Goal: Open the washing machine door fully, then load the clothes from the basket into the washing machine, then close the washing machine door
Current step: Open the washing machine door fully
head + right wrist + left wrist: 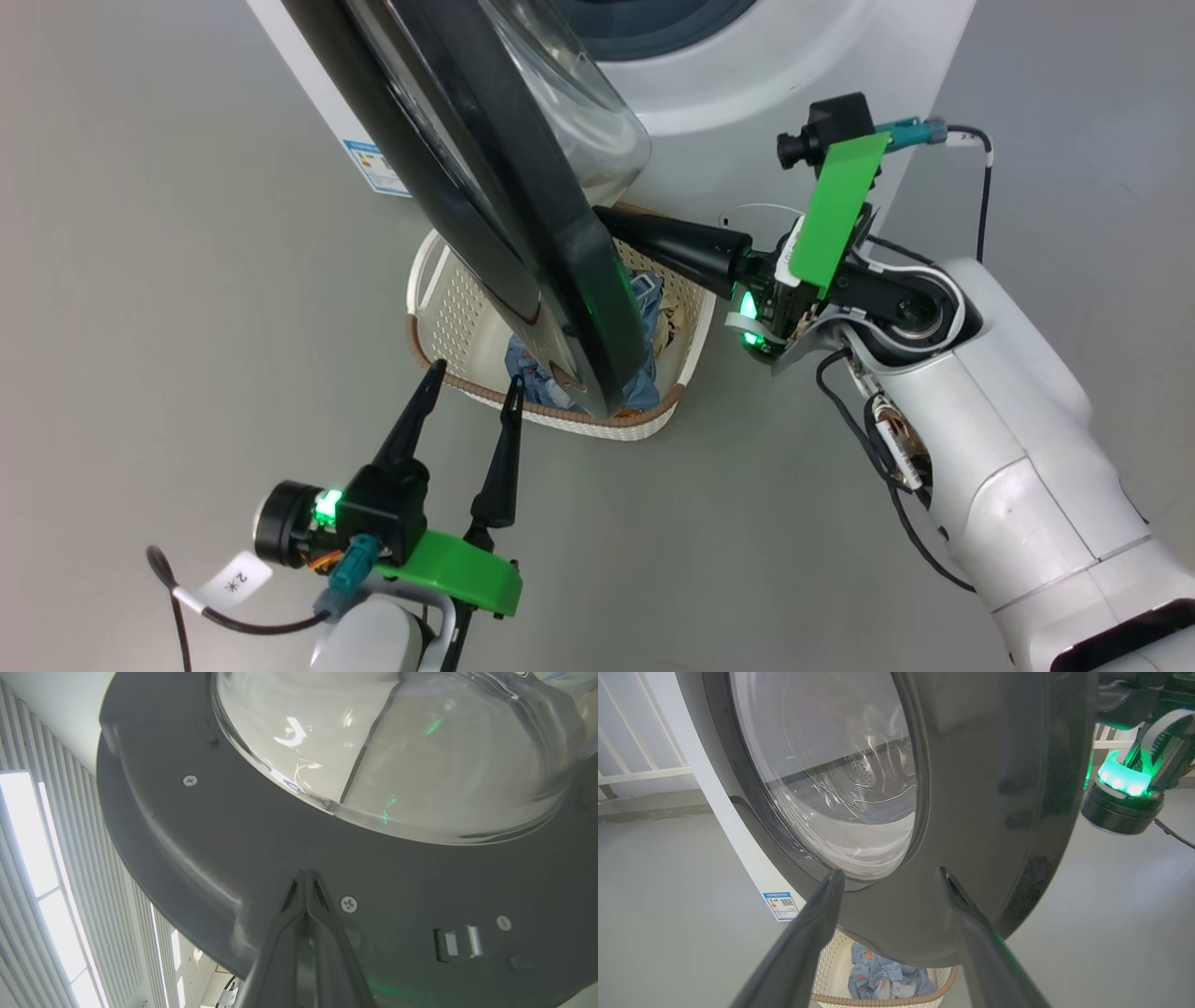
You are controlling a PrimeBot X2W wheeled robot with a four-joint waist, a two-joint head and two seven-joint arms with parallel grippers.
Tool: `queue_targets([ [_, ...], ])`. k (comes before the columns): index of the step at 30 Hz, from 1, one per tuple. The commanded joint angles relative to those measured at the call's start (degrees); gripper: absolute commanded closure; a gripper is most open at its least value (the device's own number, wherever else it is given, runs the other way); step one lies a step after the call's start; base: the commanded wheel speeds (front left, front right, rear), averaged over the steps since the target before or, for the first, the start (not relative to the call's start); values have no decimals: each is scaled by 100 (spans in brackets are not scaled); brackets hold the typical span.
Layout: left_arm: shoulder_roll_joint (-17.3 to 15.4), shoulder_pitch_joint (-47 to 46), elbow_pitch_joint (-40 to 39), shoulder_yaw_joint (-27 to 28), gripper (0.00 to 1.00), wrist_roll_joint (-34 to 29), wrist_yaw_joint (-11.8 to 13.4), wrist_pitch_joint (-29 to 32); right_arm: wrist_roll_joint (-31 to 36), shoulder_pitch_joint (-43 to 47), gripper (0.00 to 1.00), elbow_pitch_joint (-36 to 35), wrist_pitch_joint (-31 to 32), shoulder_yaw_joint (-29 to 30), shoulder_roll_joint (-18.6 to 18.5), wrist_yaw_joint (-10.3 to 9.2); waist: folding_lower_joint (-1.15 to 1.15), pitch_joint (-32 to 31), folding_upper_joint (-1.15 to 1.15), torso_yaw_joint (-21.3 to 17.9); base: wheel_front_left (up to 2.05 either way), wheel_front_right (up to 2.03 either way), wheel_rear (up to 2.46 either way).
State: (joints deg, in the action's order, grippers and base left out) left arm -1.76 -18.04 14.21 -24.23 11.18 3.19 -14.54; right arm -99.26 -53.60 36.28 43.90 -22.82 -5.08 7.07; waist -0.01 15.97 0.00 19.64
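Nearest the head camera, the left gripper (476,373) is hovering well above the floor (140,327), its fingers pointing toward the basket (457,322). Its jaws are standing spread wide and are holding nothing. In the left wrist view, the two fingers are framing the lower outer face of the washing machine door (551,252), apart from it.

The washing machine door is standing partly open, swung out from the washing machine (747,84) so that its lower edge is hanging over the basket. Its clear bulging porthole is facing back toward the drum opening.

The right gripper (306,873) is reaching in from the right, behind the door. Its jaws are pressed together with nothing between them. In the right wrist view, the joined tips are lying at the door's dark inner face, just below the glass bulge and beside a screw (348,904). Whether the tips are actually touching the surface cannot be told.

The basket is sitting on the floor, directly in front of the washing machine and beneath the door. The clothes (530,371) are lying inside the basket, with light blue fabric showing on both sides of the door's edge. A blue label sticker (376,168) is showing on the machine's left side.
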Motion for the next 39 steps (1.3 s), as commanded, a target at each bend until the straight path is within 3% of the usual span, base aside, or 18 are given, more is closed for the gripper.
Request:
queue_targets([
  [1, -111, 22, -91, 207, 0, -58, -40, -46, -102, 124, 100, -163, -52, -136, 219, 42, 1, -24, 0, 12, 0, 0, 0],
  [13, -111, 75, -101, 255, 0, -61, -41, -46, -282, 159, 100, -107, -235, -301, 220, 42, 1, -103, 0, -33, 0, 0, 0],
  [23, -111, 104, -57, 367, 0, -112, -62, -46, -331, 375, 100, -291, -564, -7, 173, 42, 1, -172, 0, -192, 0, 0, 0],
  [37, -111, 331, 55, 746, 0, -320, -198, -46, -139, 1790, 98, -1764, -1169, 803, -203, 42, 1, -499, 0, -597, 0, 0, 0],
  [38, -111, 353, 58, 777, 0, -332, -207, -46, -106, 1940, 53, -1894, -1248, 874, -210, 42, 1, -526, 0, -629, 0, 0, 0],
  [39, -111, 376, 61, 810, 0, -342, -214, -46, -48, 2080, 0, -2026, -1303, 915, -224, 42, 1, -553, 0, -663, 0, 0, 0],
])
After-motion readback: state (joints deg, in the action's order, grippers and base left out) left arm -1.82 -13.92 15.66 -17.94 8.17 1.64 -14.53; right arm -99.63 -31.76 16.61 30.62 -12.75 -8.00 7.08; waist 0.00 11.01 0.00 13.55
